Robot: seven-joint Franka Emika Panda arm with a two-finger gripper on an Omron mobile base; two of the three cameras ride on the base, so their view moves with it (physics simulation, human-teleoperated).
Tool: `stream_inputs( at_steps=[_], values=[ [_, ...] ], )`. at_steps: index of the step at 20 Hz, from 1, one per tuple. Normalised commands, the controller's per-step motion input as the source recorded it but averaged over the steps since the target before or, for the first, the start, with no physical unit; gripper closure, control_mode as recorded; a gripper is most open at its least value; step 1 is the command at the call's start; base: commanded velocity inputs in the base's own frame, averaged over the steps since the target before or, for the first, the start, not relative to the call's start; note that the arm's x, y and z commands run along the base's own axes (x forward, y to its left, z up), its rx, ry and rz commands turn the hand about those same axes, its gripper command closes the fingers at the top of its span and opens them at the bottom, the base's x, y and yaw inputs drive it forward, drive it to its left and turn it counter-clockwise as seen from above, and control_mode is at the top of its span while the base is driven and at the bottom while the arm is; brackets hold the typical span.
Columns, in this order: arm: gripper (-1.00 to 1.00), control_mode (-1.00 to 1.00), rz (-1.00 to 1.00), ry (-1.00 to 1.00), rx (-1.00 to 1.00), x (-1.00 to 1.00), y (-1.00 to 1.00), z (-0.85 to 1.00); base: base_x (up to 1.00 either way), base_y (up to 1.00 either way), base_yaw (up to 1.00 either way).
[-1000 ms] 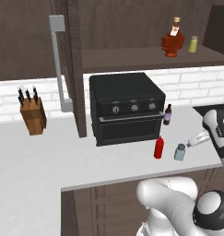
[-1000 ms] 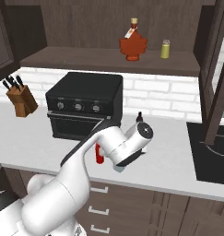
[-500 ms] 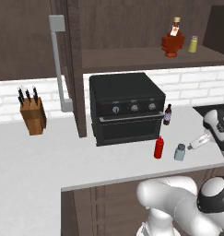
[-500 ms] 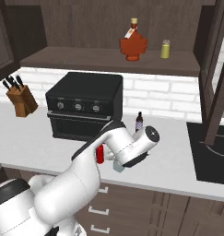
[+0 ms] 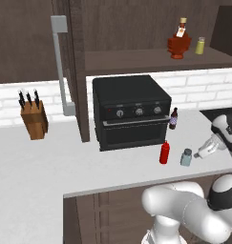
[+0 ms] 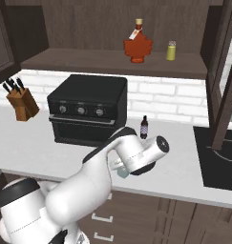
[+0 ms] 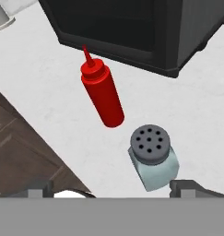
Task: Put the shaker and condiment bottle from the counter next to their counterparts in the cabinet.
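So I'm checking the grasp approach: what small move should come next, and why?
Probably line the gripper up with the shaker from the side, then ease it forward. The jaws stand open with the shaker upright ahead of them, off toward the right finger, and nothing held yet; the red bottle stands apart, clear of that path.

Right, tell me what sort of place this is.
A kitchen, a rendered one by the look of it: a black countertop oven and a knife block stand on a pale counter, under a dark wooden cabinet holding bottles.
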Motion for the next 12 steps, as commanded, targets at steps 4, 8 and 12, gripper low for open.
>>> stream_inputs(
  at_steps=[4, 8, 12],
  values=[
    [-1.00, -1.00, 0.08, -0.03, 0.04, 0.00, 0.00, -0.16, 0.00, 0.00, 0.00],
    [-1.00, -1.00, 0.05, -0.01, 0.02, 0.00, 0.00, -0.11, 0.00, 0.00, 0.00],
    [-1.00, -1.00, 0.01, 0.00, 0.00, 0.03, 0.00, -0.12, 0.00, 0.00, 0.00]
  ],
)
